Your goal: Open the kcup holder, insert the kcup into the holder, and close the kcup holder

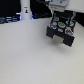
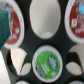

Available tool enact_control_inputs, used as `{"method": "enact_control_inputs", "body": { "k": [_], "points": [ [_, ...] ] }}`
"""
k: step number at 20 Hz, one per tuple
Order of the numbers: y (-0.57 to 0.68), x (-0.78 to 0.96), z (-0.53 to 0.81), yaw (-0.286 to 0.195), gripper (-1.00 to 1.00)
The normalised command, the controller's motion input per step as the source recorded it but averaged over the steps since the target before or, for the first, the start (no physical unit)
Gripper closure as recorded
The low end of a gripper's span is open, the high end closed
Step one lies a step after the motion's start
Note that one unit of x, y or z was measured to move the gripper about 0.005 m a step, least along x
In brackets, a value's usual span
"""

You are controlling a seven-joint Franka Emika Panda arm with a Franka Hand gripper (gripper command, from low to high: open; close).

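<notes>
- Nearest you in the wrist view, the kcup [image 2: 47,61], green-topped, sits in a round slot of the pod rack [image 2: 49,39], among red-lidded pods [image 2: 13,27] and empty slots.
- A teal tool finger [image 2: 5,22] shows at the edge; you cannot tell whether the tool is apart or together.
- Farther off, the holder [image 1: 61,28] rests on the pale desk [image 1: 30,57], seemingly open under the arm.
- Judged: insertion and closing remain.
</notes>
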Motion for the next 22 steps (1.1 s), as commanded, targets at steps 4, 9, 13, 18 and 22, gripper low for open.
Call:
{"method": "enact_control_inputs", "body": {
  "k": [4,9,13,18,22],
  "points": [
    [-0.38,0.77,0.08,0.015,-1.0],
    [-0.18,0.85,0.0,0.015,-1.0],
    [0.03,0.81,0.0,0.035,-1.0],
    [0.27,0.4,-0.15,0.137,-1.0],
    [0.17,0.08,-0.2,0.221,-1.0]
  ]
}}
